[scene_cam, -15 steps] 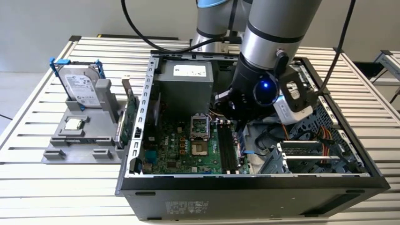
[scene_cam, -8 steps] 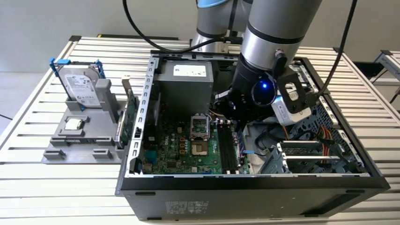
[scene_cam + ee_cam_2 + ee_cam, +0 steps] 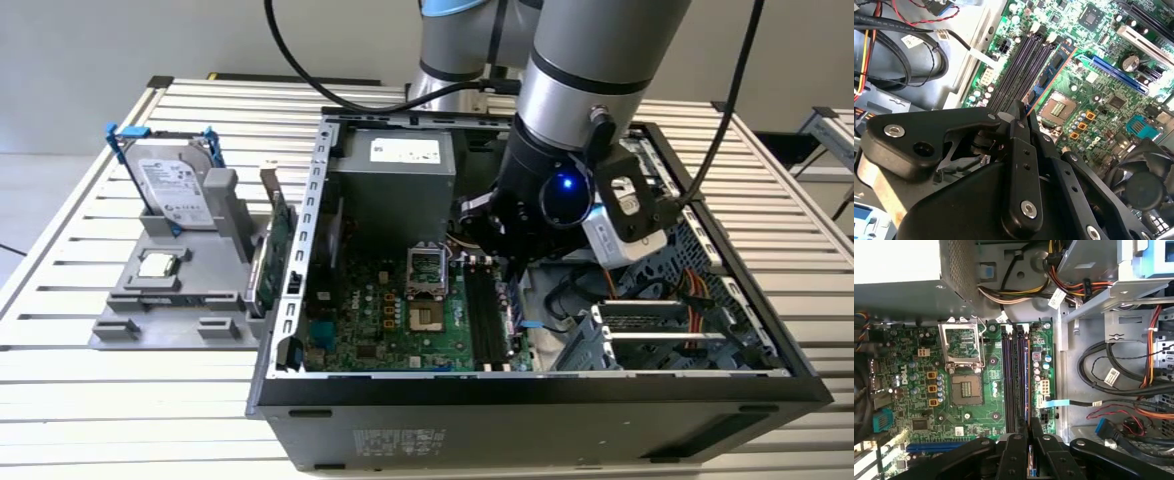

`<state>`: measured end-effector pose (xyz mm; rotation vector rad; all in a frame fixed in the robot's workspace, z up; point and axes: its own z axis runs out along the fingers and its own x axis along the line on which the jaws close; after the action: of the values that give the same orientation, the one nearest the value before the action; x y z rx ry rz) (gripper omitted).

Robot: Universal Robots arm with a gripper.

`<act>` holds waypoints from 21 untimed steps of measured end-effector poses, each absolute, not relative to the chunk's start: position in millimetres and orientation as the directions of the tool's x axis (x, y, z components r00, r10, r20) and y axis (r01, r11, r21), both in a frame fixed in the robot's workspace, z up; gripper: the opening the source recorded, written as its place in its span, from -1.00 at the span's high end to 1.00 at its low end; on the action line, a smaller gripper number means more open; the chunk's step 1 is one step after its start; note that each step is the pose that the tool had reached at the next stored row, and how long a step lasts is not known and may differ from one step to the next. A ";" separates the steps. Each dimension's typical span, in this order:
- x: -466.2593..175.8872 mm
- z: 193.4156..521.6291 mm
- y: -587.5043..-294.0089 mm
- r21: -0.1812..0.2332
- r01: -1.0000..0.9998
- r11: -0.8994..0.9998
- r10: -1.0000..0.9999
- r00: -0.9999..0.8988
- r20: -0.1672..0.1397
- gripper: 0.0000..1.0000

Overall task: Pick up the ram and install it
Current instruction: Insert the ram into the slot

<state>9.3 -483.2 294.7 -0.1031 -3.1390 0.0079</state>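
With the arm reaching down into the open computer case on the slatted desk, your end effector sits low over the motherboard, right above the memory slots. Its black fingers are pressed close together and pinch the ram, a slim dark stick w/ an orange edge. In the second wrist view the stick stands on edge, running lengthwise along the slots, on the side of the slot row nearest the processor socket; whether it's fully seated or just resting in the slot, you can't tell from here. In the first wrist view the finger tips meet at the near end of the slot row, approx. in line w/ one slot.

In the exterior view the end effector hangs over the memory slots, to the right of the grey power supply. Outside the case, on the exterior view's left, a grey holder on the desk carries the hard drive in its blue-tabbed frame, standing upright, w/ a green card upright beside it, next to the case wall. Loose cables lie in the bay next to the board.
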 end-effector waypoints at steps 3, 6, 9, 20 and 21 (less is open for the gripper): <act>9.5 294.5 -483.2 -0.005 0.066 0.998 0.066 -0.998 0.001 1.00; 9.6 294.0 -483.2 -0.005 0.065 0.998 0.065 -0.998 0.001 1.00; 9.8 293.9 -483.2 -0.005 0.065 0.998 0.065 -0.998 0.001 1.00; 11.5 286.1 -483.2 -0.005 0.065 0.998 0.065 -0.998 0.001 1.00; 11.6 285.5 -483.2 -0.005 0.065 0.998 0.065 -0.998 0.001 1.00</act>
<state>11.6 -483.2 285.5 -0.1028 -3.1390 0.0082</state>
